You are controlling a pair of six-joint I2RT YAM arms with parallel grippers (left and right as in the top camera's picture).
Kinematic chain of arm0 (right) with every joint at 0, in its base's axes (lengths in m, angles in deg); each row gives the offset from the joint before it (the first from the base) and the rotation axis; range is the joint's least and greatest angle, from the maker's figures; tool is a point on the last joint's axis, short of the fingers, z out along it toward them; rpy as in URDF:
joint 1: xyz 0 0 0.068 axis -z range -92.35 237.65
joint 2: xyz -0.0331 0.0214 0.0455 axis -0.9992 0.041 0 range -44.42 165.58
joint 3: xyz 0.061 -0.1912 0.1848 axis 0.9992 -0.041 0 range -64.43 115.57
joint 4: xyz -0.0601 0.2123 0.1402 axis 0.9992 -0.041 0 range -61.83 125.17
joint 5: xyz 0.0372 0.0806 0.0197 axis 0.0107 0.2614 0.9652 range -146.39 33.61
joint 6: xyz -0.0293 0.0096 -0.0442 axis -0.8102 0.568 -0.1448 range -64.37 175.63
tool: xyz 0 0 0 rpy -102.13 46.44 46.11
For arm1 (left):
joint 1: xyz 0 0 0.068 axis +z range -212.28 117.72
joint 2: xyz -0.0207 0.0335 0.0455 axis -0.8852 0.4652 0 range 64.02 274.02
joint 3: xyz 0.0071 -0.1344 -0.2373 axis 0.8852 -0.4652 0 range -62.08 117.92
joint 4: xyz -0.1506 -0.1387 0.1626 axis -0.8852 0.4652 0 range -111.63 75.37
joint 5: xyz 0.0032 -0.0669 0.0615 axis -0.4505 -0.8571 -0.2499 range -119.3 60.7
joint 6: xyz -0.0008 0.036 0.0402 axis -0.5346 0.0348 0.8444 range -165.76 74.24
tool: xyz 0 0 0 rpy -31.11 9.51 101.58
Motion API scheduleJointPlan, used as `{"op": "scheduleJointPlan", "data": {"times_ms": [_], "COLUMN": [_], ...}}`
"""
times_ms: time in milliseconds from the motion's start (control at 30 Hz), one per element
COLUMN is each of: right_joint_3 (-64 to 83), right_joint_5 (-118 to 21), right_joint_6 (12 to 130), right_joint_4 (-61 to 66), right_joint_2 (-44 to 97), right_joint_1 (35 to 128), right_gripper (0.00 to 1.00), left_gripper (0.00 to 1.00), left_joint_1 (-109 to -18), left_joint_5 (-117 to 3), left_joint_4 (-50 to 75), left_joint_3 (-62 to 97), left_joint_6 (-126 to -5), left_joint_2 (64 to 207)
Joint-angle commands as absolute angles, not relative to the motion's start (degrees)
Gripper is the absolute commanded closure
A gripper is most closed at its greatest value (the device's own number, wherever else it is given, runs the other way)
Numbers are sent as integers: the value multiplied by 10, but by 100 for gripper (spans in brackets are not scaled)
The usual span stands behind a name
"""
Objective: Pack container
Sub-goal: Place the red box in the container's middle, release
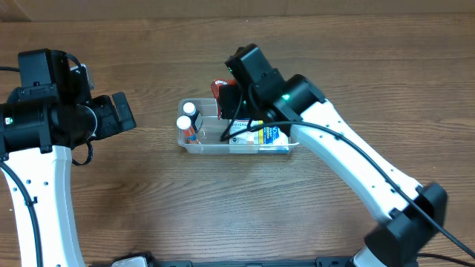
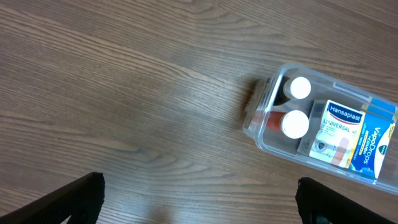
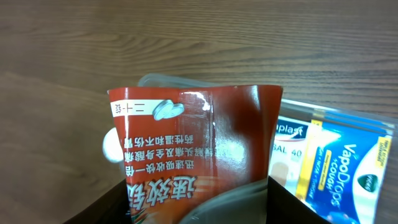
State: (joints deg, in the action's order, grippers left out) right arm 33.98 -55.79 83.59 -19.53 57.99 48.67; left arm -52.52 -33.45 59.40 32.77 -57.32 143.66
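The clear plastic container (image 1: 194, 147) sits mid-table; it also shows in the left wrist view (image 2: 266, 138). It holds two white-capped bottles (image 1: 185, 122), a Hansaplast box (image 2: 336, 127) and a blue VapoDrops box (image 2: 373, 143). My right gripper (image 1: 226, 95) is shut on a red pouch with Chinese print (image 3: 193, 149) and holds it over the container's far edge. The container's rim (image 3: 155, 79) shows behind the pouch. My left gripper (image 2: 199, 199) is open and empty, over bare table left of the container.
The wooden table (image 1: 148, 208) extends all around the container. The right arm (image 1: 349, 163) reaches diagonally from the front right across the container's right end. The left arm (image 1: 44, 119) is at the left side.
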Motion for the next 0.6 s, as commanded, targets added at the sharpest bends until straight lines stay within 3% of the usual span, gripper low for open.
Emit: {"op": "scheduleJointPlan", "data": {"times_ms": [0, 567], "right_joint_3": [350, 349], "right_joint_5": [-567, -545], "right_joint_6": [884, 917], "right_joint_4": [-182, -170], "right_joint_2": [621, 755], "right_joint_1": [487, 454], "right_gripper": [43, 44], "left_gripper": [0, 0], "left_joint_1": [-525, -525], "left_joint_5": [-338, -338], "left_joint_4": [594, 594], "left_joint_3": [328, 328], "left_joint_6": [-562, -562], "left_joint_2": [1434, 1434]}}
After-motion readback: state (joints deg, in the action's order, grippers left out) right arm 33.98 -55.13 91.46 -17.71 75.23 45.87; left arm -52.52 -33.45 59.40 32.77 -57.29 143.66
